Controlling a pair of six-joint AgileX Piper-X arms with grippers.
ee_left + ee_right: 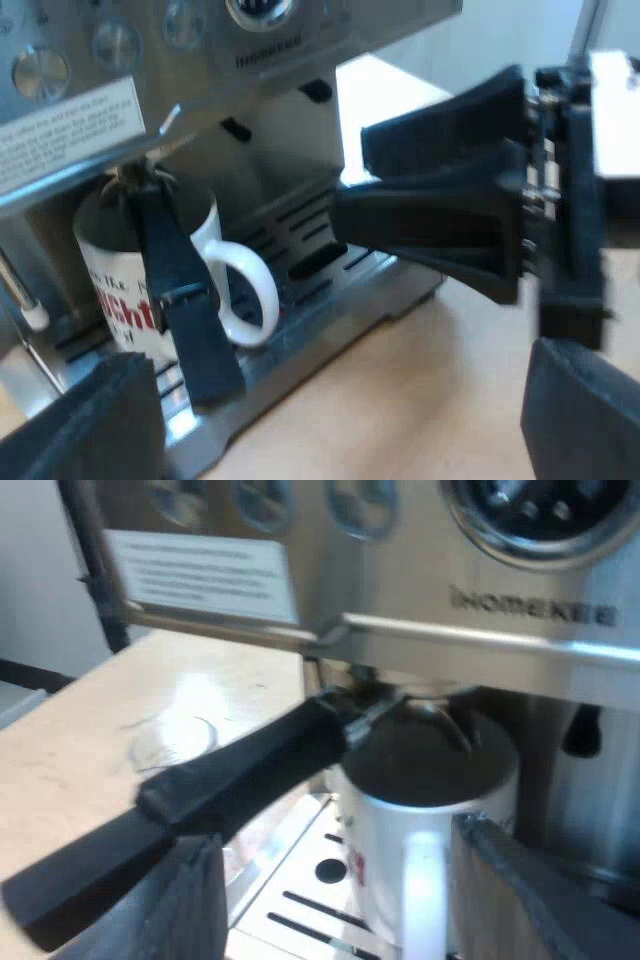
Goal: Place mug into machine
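A white mug point(205, 235) with red lettering stands on the espresso machine's point(270, 60) drip tray point(330, 290), under the brew head. The holder's dark handle point(185, 300) hangs in front of the mug. My left gripper point(340, 435) is open, held back from the tray with nothing between its fingers. My right gripper point(352, 180) hovers over the tray beside the mug, apart from it. In the right wrist view the mug point(385, 840) stands upright just beyond my open right gripper point(340, 920), and the holder's handle point(200, 790) juts out from the machine point(530, 610) toward the camera.
The machine stands on a light wooden table point(420, 400). A steam wand point(20, 295) hangs beside the mug. A white label point(200, 575) and round dials are on the machine's front panel. The table point(110, 720) stretches bare past the handle.
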